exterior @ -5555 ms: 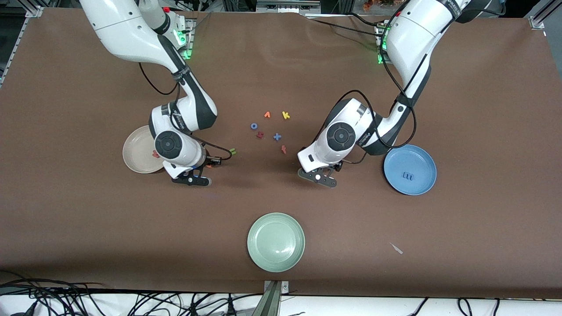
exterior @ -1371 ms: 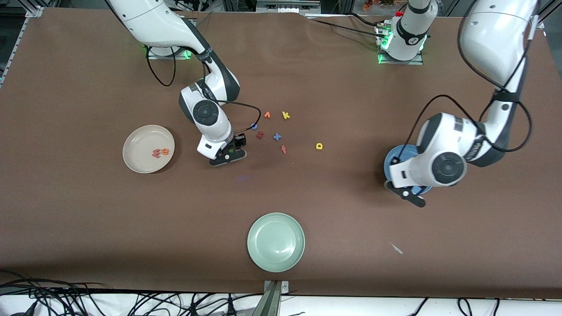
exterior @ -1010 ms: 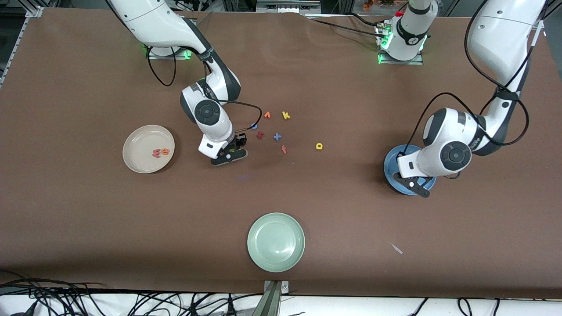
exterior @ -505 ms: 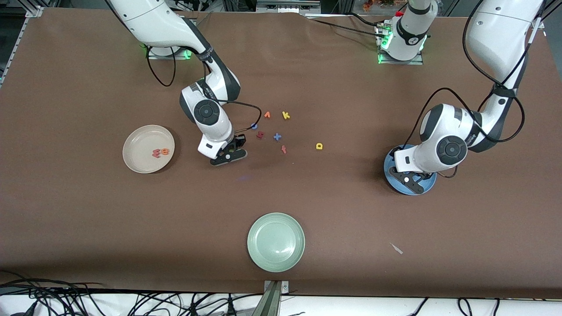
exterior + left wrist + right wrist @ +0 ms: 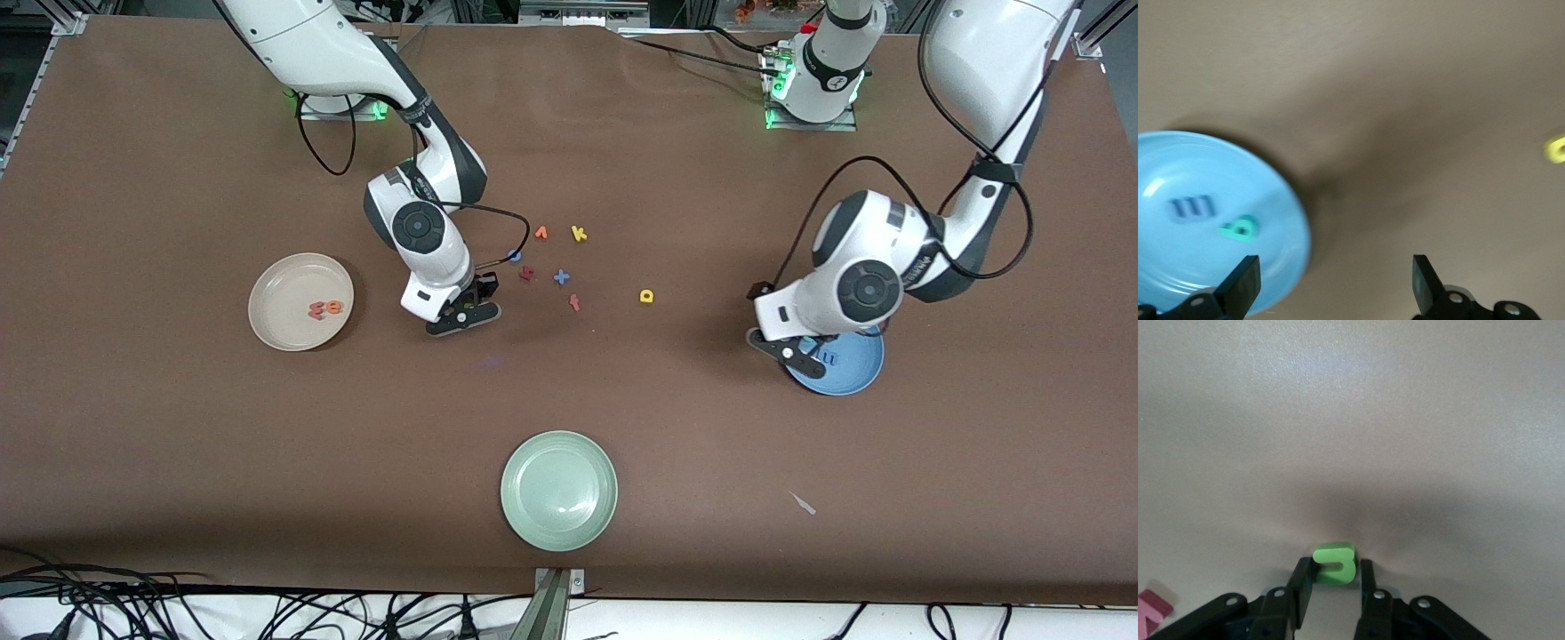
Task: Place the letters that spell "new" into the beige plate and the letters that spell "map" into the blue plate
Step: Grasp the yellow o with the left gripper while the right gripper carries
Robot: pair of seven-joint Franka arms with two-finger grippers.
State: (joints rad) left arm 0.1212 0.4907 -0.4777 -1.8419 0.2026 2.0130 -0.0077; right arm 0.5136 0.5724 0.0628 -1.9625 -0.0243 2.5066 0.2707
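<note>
Now left pincer opened | teal a dropped in blue plate

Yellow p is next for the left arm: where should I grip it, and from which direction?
From straight above. The yellow p lies flat and alone on the table, clear of the other letters, so the fingers can probably straddle its outer edges. Its orientation is too small to read. The left gripper hangs open at the blue plate's rim.
</note>
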